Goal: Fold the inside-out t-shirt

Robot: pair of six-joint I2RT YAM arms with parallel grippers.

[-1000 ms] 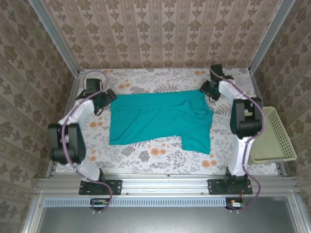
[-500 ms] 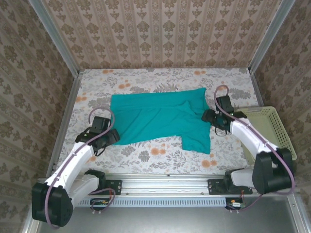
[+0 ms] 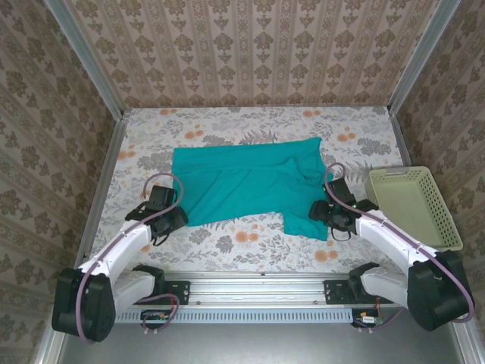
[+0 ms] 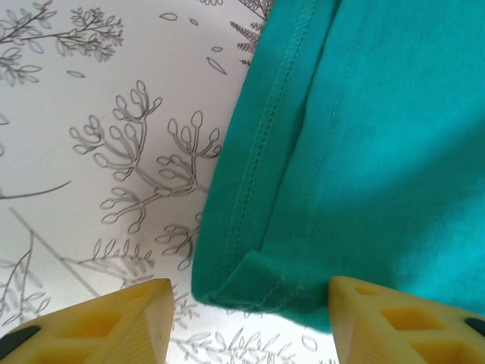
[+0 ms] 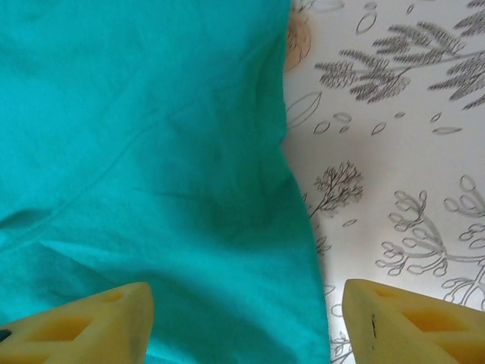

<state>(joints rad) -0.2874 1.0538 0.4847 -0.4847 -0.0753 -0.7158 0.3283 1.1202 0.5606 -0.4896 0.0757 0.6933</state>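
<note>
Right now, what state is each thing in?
Shirt: spread out, far side folded in, rumpled toward the right.
Left tool: open, fingers either side of the shirt's near-left corner.
Right tool: open, straddling the shirt's right edge.
Basket: upright, empty.

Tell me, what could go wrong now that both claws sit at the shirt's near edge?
1. The left gripper straddles a curled hem corner of the shirt; it might pinch one layer only, or the corner could slip out.
2. The right gripper sits across the shirt's edge, half over bare table; it may grab little fabric.
3. The shirt is rumpled near the right gripper, so any fold may come out crooked.
</note>
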